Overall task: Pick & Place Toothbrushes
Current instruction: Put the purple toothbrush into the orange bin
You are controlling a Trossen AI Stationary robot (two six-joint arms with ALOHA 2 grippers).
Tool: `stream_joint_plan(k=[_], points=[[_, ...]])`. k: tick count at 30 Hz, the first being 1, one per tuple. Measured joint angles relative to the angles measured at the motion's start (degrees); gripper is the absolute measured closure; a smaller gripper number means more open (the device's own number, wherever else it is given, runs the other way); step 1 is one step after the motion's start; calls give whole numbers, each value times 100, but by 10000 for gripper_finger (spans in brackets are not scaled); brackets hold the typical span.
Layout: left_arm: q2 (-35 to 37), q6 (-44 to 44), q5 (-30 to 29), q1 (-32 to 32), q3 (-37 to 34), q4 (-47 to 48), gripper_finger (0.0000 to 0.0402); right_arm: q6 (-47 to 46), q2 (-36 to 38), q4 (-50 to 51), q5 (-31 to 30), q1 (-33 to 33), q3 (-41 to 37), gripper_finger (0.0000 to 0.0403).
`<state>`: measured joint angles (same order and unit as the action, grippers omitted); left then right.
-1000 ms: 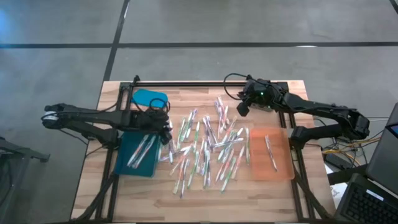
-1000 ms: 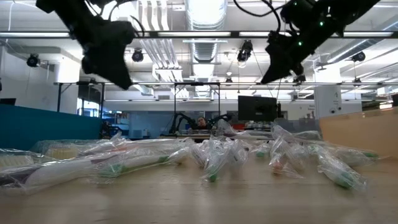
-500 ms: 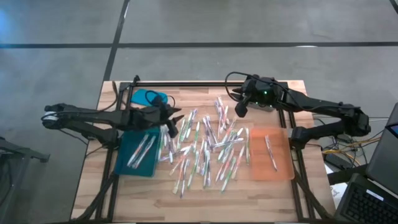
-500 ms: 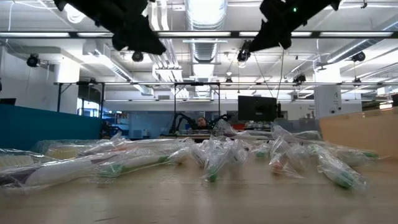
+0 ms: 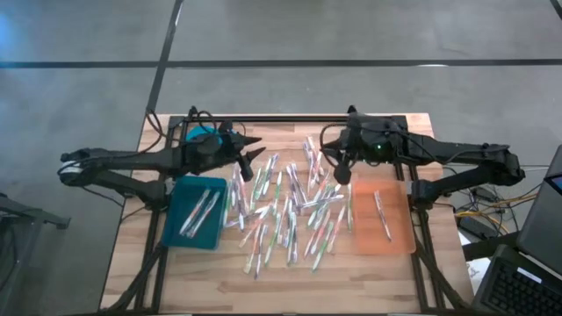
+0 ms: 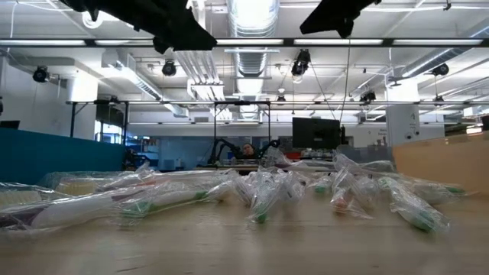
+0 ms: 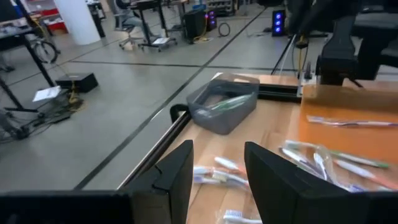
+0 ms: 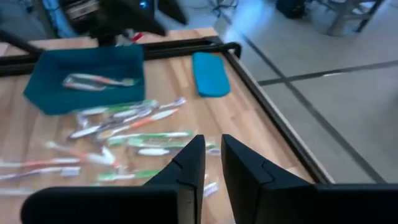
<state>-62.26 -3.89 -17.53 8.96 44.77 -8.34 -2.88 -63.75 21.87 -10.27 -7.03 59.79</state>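
Several wrapped toothbrushes (image 5: 290, 206) lie scattered flat on the middle of the wooden table, and they show again in the low view (image 6: 260, 200). A teal tray (image 5: 180, 230) at the left holds a few of them. On the orange tray (image 5: 395, 239) at the right lies one toothbrush (image 5: 383, 215). My left gripper (image 5: 252, 151) hangs open near the tray's far right corner, pointing almost level, and nothing is between its fingers (image 7: 217, 171). My right gripper (image 5: 341, 173) hovers over the far right part of the pile. It is shut with nothing in it (image 8: 212, 163).
A blue lid (image 8: 210, 73) lies flat near the far left corner. A grey bin (image 7: 224, 106) stands by the far edge next to the orange tray. A black frame rail (image 5: 263, 118) runs along the far edge. Bare wood lies along the near edge (image 5: 281, 285).
My left gripper has risen from above the teal tray, gone toward the far edge and a little right, and tipped up from pointing down to nearly level. My right gripper has risen and swung from the far edge toward the pile's far right part. No toothbrush has moved.
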Motion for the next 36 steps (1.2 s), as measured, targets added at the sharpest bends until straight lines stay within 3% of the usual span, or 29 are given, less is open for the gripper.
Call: stream_joint_plan(k=[17, 23, 36], points=[[-900, -28, 752, 871, -2, -111, 252, -431, -91, 727, -225, 825, -257, 365], [-1238, -19, 755, 996, -2, -155, 252, -570, -576, 1264, -614, 965, -220, 365], [-1493, -42, 747, 1020, -2, -229, 252, -456, -1469, 2162, -97, 1099, 60, 365]])
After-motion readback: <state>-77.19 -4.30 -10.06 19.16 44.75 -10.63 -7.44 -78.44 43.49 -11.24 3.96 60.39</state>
